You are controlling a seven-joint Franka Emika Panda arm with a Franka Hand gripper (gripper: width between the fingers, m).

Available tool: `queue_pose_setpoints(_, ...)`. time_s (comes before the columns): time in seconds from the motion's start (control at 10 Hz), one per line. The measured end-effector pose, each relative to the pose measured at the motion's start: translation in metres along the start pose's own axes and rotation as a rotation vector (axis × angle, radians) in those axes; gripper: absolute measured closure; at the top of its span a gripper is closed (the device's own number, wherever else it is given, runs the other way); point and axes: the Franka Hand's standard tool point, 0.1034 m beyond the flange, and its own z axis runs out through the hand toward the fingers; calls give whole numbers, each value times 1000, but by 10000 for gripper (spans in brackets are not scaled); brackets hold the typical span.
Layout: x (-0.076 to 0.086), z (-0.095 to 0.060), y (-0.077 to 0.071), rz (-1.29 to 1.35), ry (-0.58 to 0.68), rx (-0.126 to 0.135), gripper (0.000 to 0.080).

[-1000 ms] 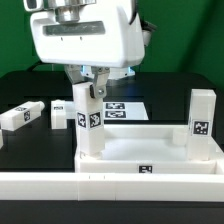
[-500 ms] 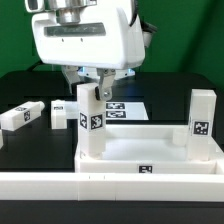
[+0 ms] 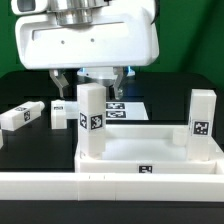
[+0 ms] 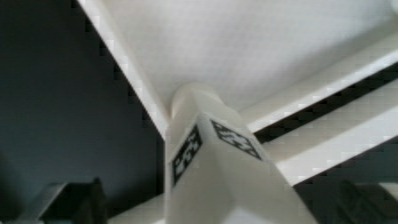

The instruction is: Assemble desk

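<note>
Two white plastic block legs with black-and-white tags stand upright in the large white rectangular tray-like desk top (image 3: 150,140). The near leg (image 3: 90,120) is at the tray's eight o'clock corner in the exterior view, and the far leg (image 3: 203,122) is at its three o'clock edge. Two more loose legs (image 3: 20,116) (image 3: 60,112) sit on the black counter (image 3: 30,145), out at about nine o'clock from the tray and well apart from it.

My jaws are spread wide, one to each side of the near leg's top, and they grasp nothing. I see a gap on both sides. In the wrist view I look straight down that leg (image 4: 222,150), with the tray floor (image 4: 267,50) beyond it.

I judge the step in hand to be taking a fresh grip on this leg. To do it well I would stay at this height, keeping the jaws centred so that neither side brushes the leg and tips or loosens it. I would close only once the jaws are square to its sides. I cannot tell from here whether the leg is fully seated in its socket, so I would check that it stands square.
</note>
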Motion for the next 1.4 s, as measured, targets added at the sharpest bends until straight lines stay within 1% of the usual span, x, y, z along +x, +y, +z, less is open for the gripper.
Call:
queue_pose_setpoints(0.1, 0, -1, -3, -78, 2, -10, 150)
queue_pose_setpoints(0.2, 1, -1, -4, -209, 5, -21, 150)
queue_pose_setpoints(0.5, 11, -3, -8, -561, -3, -60, 150)
queue_pose_setpoints(0.6, 11, -3, -8, -656, -3, -68, 150)
queue_pose_setpoints(0.9, 13, -2, -4, -833, 3, -72, 150)
queue_pose_setpoints(1.0, 14, -2, -3, -830, 2, -72, 172)
queue_pose_setpoints(1.1, 14, -2, -3, -830, 2, -72, 172)
queue_pose_setpoints(1.2, 14, -2, -3, -830, 2, -72, 354)
queue_pose_setpoints(1.3, 13, -2, -3, -818, 3, -71, 354)
queue_pose_setpoints(1.4, 13, -1, -3, -810, 2, -71, 512)
